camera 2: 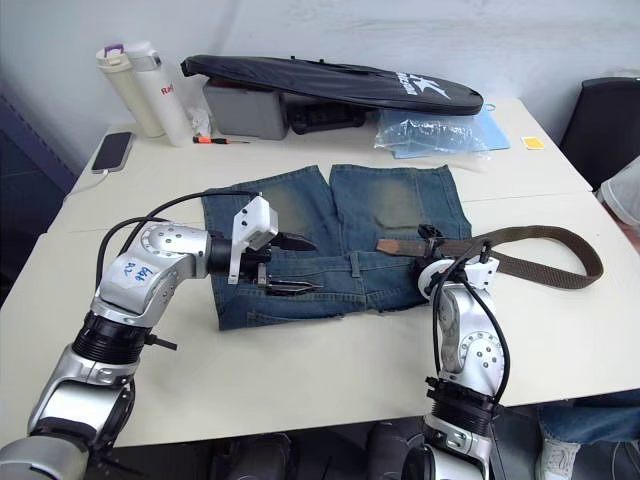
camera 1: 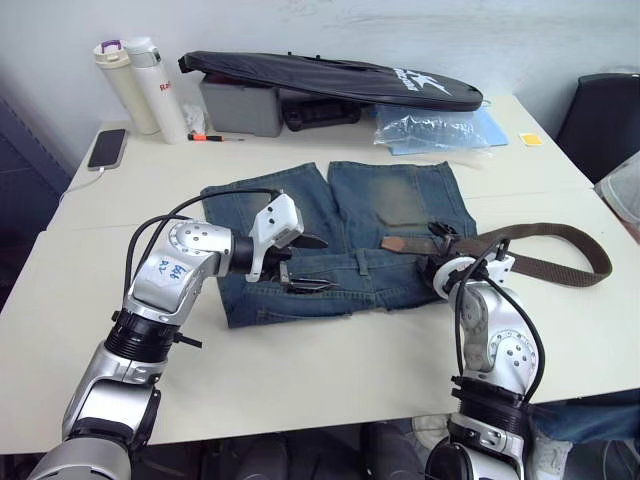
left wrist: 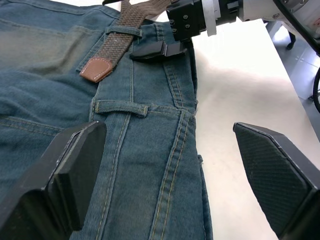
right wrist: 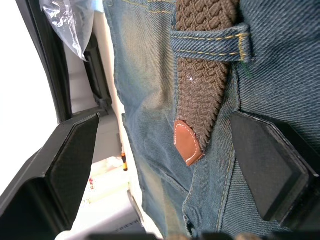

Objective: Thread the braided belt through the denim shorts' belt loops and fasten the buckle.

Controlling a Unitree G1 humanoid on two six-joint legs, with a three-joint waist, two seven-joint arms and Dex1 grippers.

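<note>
White tabletop (camera 1: 330, 370), cluttered along its upper edge with bottles (camera 1: 140, 85), a phone (camera 1: 106, 148) and a black racket bag (camera 1: 330, 78), carries the denim shorts (camera 1: 340, 235) mid-frame. Braided belt (camera 1: 545, 250) trails right, its tan tip (right wrist: 187, 142) just past one belt loop (right wrist: 210, 42). Right gripper (right wrist: 165, 165) spreads its fingers around the tip, likely to feed it on; left gripper (left wrist: 165, 170), fingers apart, waits over the next loop (left wrist: 121, 107).

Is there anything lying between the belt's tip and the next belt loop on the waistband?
Nothing visible. The braided belt's tip lies flat past one loop, with bare denim between it and the next belt loop. The open left gripper straddles the waistband beyond.
</note>
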